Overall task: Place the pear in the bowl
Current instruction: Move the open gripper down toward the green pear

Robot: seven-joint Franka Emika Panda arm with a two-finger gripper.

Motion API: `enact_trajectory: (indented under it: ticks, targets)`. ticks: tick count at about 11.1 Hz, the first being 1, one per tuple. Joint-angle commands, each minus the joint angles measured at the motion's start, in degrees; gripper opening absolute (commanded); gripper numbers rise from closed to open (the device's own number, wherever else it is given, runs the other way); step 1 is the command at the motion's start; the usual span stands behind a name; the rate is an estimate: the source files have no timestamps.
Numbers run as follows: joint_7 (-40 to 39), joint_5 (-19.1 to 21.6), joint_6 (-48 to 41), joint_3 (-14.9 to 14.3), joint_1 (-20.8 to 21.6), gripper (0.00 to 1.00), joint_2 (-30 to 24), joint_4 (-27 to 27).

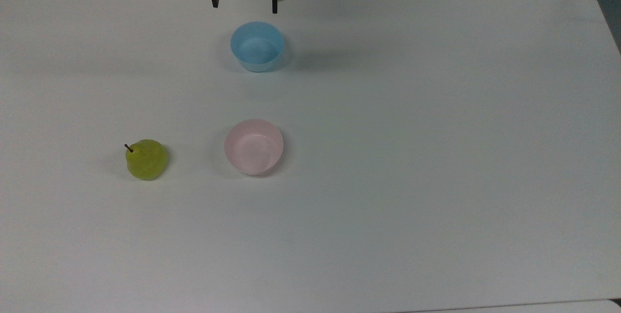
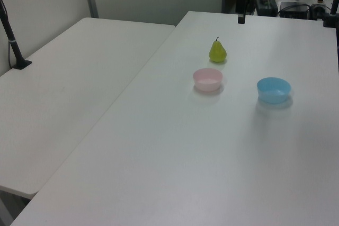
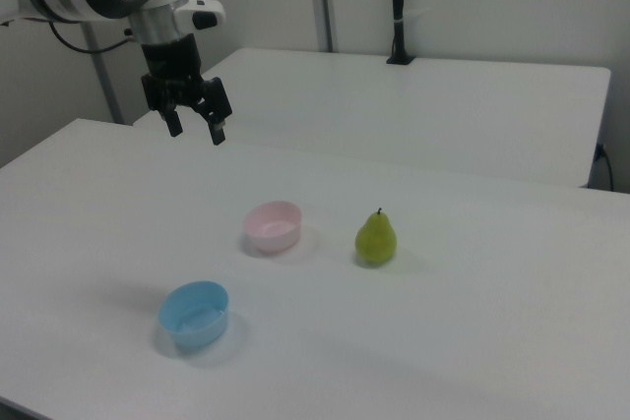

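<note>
Task not begun. The pear (image 1: 146,159) stands on the tabletop (image 1: 436,157) beside the empty pink bowl (image 1: 253,146). The pincer (image 1: 244,6) hangs spread and empty, well apart from both.

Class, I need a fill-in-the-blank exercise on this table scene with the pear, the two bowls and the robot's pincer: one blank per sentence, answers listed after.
1. In the top view, the pear stands to the ______ of the pink bowl.
2. Both the pink bowl and the blue bowl hold ______.
3. The pincer hangs above the table with its fingers ______.
4. Of the two bowls, the pincer is nearer the ______ one.

Missing words: left; nothing; open; blue
</note>
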Motion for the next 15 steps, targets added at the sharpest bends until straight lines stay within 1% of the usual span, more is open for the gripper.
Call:
enact_trajectory:
  ticks: [1, 2, 3, 6, 9, 11, 13, 15]
  targets:
    - [-0.9, 0.8, -0.4, -0.1, -0.7, 1.00, -1.5, -1.3]
    - [-3.7, 0.7, -0.3, -0.1, -1.5, 1.00, -1.1, -1.2]
    - [-8.3, 0.7, 1.0, -0.1, -3.0, 1.00, -0.4, -1.0]
    - [-17.0, 1.2, 7.4, -0.1, -7.7, 1.00, 2.5, -0.9]
    - [-20.0, 1.3, 16.2, -0.1, -12.2, 1.00, 7.8, -0.8]
    - [-20.7, 1.2, 22.1, -0.1, -14.8, 1.00, 13.6, 1.1]
    - [-20.7, 0.5, 26.0, -0.2, -16.0, 1.00, 18.5, 2.0]
    - [-20.6, 0.4, 31.2, -0.2, -16.6, 1.00, 21.0, 2.0]
